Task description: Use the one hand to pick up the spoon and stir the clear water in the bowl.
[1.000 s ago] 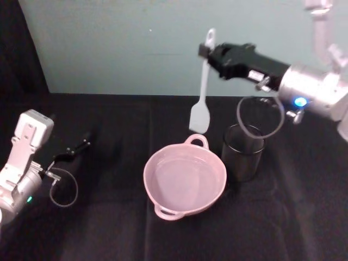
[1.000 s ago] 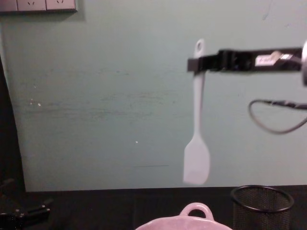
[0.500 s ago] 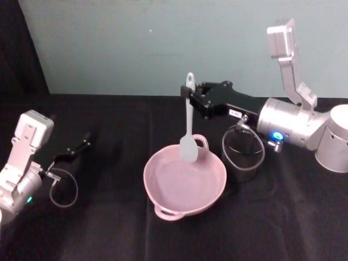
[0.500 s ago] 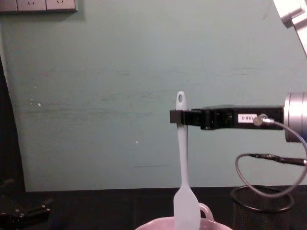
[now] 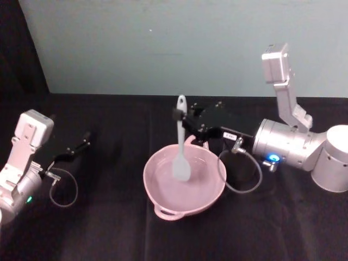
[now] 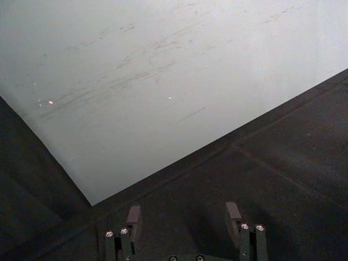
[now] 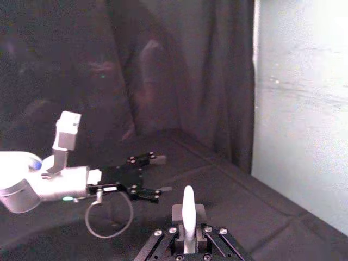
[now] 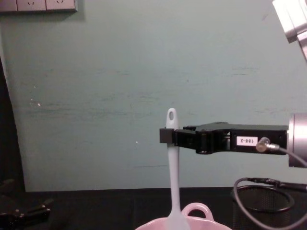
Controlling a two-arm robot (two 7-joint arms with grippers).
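Right hand [image 5: 178,115] clamped on spoon [image 5: 181,160] handle — lower than before | blade now down inside bowl [image 5: 146,175] | left hand [image 6: 182,211] parked, open

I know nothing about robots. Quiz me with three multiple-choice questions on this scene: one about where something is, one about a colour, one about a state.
1. The blade of the white plastic spoon is:
A. down inside the pale pink bowl
B. lying flat beside it
C. pointing upward

2. The light on the right arm's silver wrist is:
A. red
B. blue
C. yellow

3. The left gripper, parked on the robot's left side, is:
A. open and empty
B. shut on the spoon
C. shut on the bowl's rim

Answers:
1 A: the black right gripper holds the handle upright, with the blade in the bowl.
2 B: it glows blue.
3 A: its fingers stand apart with nothing between them.
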